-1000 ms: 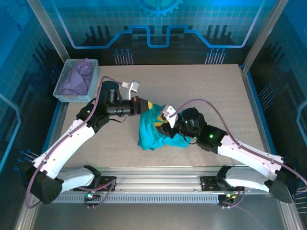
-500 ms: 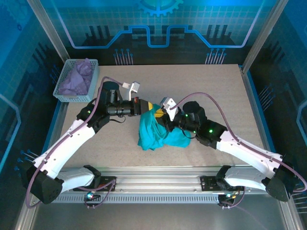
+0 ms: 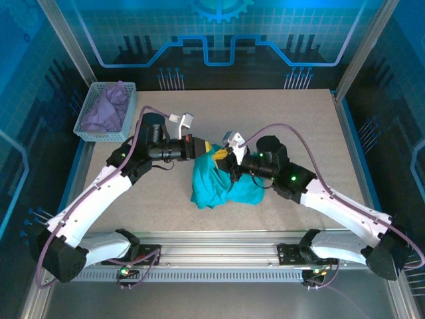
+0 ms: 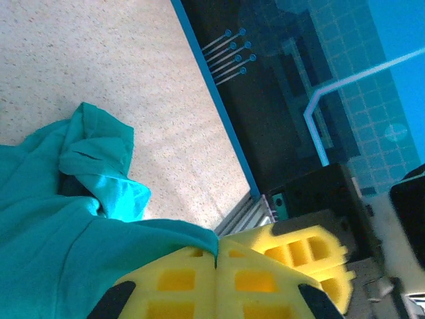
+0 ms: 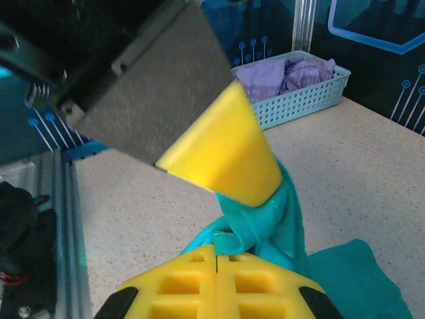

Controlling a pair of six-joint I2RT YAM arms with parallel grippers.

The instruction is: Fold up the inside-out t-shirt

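The teal t-shirt (image 3: 218, 191) is seen bunched at the middle of the surface (image 3: 299, 126). Its fabric is clenched in the left pincer (image 4: 216, 251); the right pincer (image 5: 217, 256) is pressed closed, seemingly on the same fold.

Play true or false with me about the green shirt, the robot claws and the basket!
1. The left claw and the right claw are both shut on the t-shirt. True.
2. The t-shirt lies flat and neatly folded. False: it is bunched up in a heap.
3. A purple cloth sits in the basket. True.
4. The basket stands at the right side of the table. False: it's at the far left corner.
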